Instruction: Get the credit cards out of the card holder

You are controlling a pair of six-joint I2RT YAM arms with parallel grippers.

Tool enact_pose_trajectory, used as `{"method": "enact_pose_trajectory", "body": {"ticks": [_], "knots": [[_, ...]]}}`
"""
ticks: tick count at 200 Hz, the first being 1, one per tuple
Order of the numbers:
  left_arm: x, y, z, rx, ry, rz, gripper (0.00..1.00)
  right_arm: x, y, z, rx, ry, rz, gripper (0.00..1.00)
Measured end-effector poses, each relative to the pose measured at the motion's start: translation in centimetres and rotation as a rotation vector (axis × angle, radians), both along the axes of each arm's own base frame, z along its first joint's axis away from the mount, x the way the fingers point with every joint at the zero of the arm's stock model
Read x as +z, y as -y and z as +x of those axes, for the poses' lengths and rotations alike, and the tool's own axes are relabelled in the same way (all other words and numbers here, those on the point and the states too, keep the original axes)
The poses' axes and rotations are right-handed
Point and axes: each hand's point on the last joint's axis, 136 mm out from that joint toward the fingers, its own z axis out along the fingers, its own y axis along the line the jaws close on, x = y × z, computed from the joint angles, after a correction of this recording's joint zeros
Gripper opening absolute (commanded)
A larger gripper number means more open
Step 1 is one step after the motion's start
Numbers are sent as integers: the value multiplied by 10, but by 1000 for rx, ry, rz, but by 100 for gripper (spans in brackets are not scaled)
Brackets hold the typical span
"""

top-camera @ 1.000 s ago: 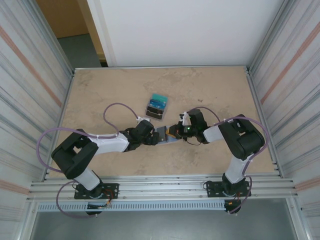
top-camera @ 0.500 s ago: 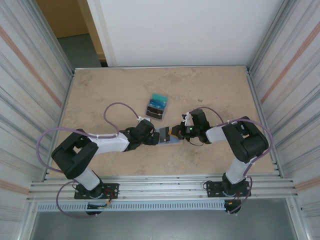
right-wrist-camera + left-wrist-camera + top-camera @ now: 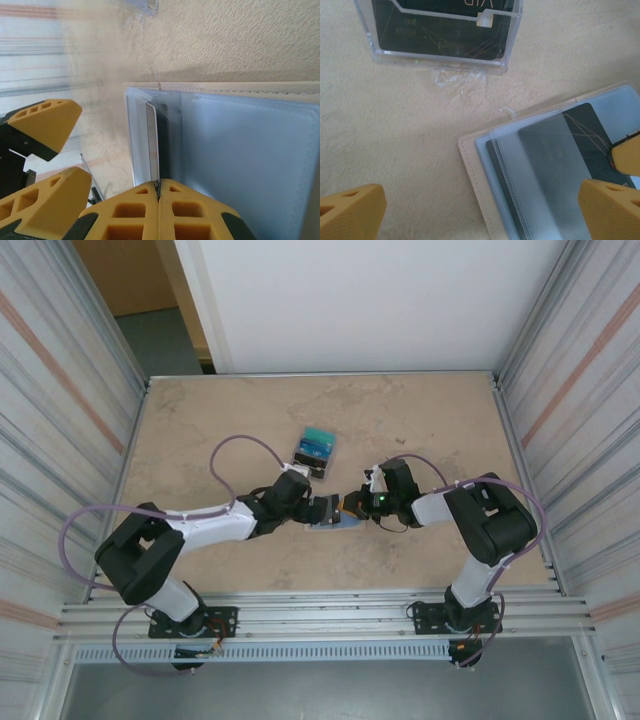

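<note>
You were mid-extraction. The card holder (image 3: 476,185) lay open on the bench (image 3: 200,430) between the arms, just near of the clear box (image 3: 440,55). Your right hand (image 3: 157,197) was pinched shut on a dark credit card (image 3: 570,145) partly inside its sleeve. Your left hand (image 3: 318,508) hung wide open above the holder's left edge. Next, I judged, it should pin the holder while the right drew the card out.

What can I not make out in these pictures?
- Top view: the card holder is small and partly covered by the left gripper and right gripper.
- Left wrist view: the clear box is cut by the top edge; its cards cannot be counted.
- Right wrist view: the pinched card is edge-on; its face is hidden.
</note>
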Motion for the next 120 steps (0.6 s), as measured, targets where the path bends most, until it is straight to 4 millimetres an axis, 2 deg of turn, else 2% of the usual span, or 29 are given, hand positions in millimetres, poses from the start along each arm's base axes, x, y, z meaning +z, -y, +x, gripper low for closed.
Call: {"method": "enact_pose_trajectory", "body": {"ticks": [46, 120], "knots": [[-30, 3, 2, -18, -54, 67, 99, 0, 0, 0, 0, 0, 0, 5], [-31, 0, 2, -10, -54, 82, 99, 2, 3, -2, -11, 1, -10, 4]]}}
